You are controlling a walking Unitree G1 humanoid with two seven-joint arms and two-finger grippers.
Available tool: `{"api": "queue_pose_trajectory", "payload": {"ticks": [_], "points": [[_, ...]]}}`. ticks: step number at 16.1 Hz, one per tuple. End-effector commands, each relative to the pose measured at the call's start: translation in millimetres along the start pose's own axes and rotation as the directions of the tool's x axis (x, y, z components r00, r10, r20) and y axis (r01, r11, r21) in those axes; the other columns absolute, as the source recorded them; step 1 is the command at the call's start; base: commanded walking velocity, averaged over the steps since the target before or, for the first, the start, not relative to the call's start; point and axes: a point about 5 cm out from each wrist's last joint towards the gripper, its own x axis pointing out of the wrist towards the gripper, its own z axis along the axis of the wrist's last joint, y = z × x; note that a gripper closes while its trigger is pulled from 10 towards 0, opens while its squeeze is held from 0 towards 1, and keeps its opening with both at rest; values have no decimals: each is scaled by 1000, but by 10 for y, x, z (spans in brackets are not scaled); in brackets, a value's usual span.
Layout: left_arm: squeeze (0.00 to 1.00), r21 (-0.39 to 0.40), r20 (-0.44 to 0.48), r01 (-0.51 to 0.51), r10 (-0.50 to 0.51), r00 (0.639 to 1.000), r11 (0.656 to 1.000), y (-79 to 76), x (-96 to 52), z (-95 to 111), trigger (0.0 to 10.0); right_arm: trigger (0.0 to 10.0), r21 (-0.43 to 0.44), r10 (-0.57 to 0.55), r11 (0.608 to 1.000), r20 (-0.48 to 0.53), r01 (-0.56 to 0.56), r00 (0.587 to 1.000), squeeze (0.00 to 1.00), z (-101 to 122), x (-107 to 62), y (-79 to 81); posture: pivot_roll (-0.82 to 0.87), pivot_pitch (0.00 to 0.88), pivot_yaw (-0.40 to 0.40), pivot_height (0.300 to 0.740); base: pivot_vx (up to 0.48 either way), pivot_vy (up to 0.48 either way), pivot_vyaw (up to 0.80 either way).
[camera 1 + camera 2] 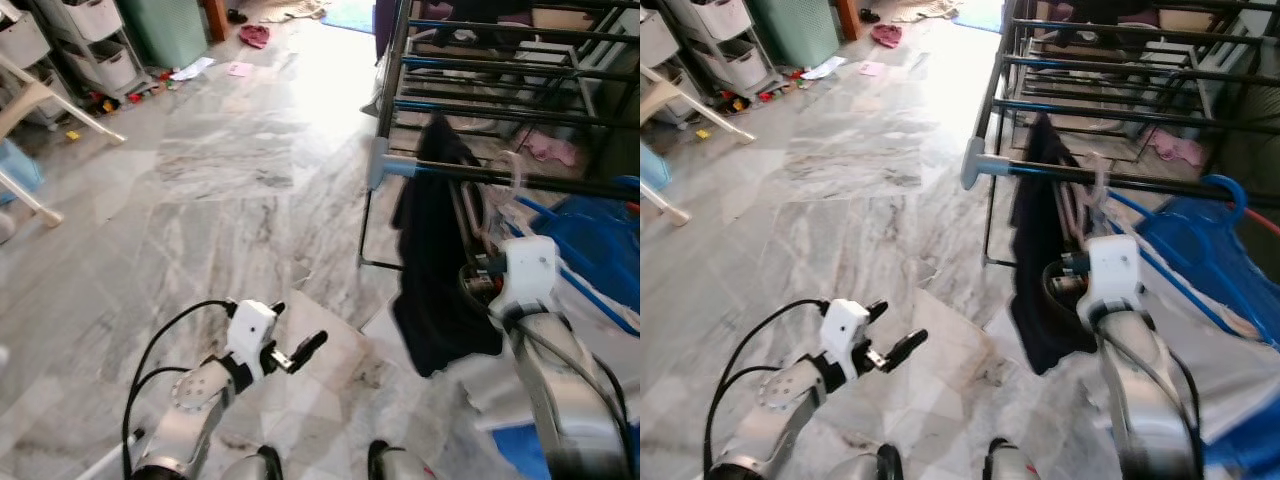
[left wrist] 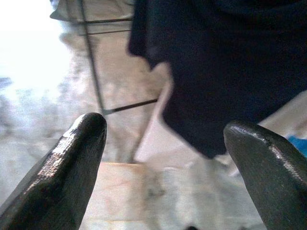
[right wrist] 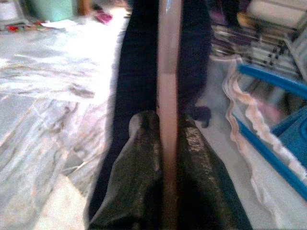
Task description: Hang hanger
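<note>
Nearest me, at about seven o'clock in the head view, my left gripper [image 1: 300, 352] hovers low over the marble floor [image 1: 200, 200] with its two fingers spread apart and nothing between them. It is idle, pointing toward the dark garment [image 1: 440, 270] at three o'clock.

My right gripper [image 3: 163, 143] is at about four o'clock, raised just under the front rail [image 1: 480, 172] of the drying rack [image 1: 500, 100]. Its fingers are pressed together on the pale, pinkish bar of the hanger [image 3: 169, 72], which runs straight up between them. The dark garment drapes from the hanger and hangs down in front of the rack's near corner.

Farther on, around two o'clock, the hanger's translucent hook [image 1: 515, 175] sits right at the rail. I cannot tell whether it is over the rail or only beside it.

As I judge it, the hanging is not yet near its end. What comes next is to draw the hanger and garment back from the rail, still holding them. A blue basket [image 1: 590, 230] sits beyond at three o'clock, with shelves [image 1: 90, 40] far off at ten.
</note>
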Motion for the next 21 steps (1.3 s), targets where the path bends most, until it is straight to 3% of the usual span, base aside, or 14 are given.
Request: {"api": "queue_pose_trajectory", "payload": {"ticks": [1,6,10,15,16,18,19,21], "points": [[0,21,-36,-36,37,999,999,35,-21,-71,10000,10000,-26,19,1000,50,-18,999,0,65,-47,75,-175,185,73,740,0,0,0],[0,55,-7,-181,182,983,982,162,11,-54,10000,10000,19,-46,999,51,45,998,0,1,-228,146,-179,181,65,740,0,0,0],[0,70,-50,-276,280,959,958,245,-6,-131,10000,10000,81,1,997,-126,10,992,0,-410,-368,390,-172,171,59,740,0,0,0],[0,34,-86,-362,364,928,932,314,-54,-200,10000,10000,238,-116,955,-243,175,963,0,-620,-386,335,-173,164,56,740,0,0,0],[0,-9,-103,-392,389,916,920,356,-92,-229,10000,10000,210,-131,960,-242,183,961,0,-615,-358,322,-175,160,55,740,0,0,0],[0,-6,-107,-428,425,899,904,379,-145,-258,10000,10000,136,-124,977,-246,161,961,0,-609,-328,351,-174,159,53,740,0,0,0],[0,-4,-107,-429,427,898,903,365,-177,-274,10000,10000,165,-49,983,-214,85,976,0,-591,-312,421,-172,158,51,740,0,0,0],[0,-6,-116,-431,428,896,902,336,-222,-307,10000,10000,133,-53,988,-228,84,972,0,-574,-306,429,-166,160,47,740,0,0,0]]}}
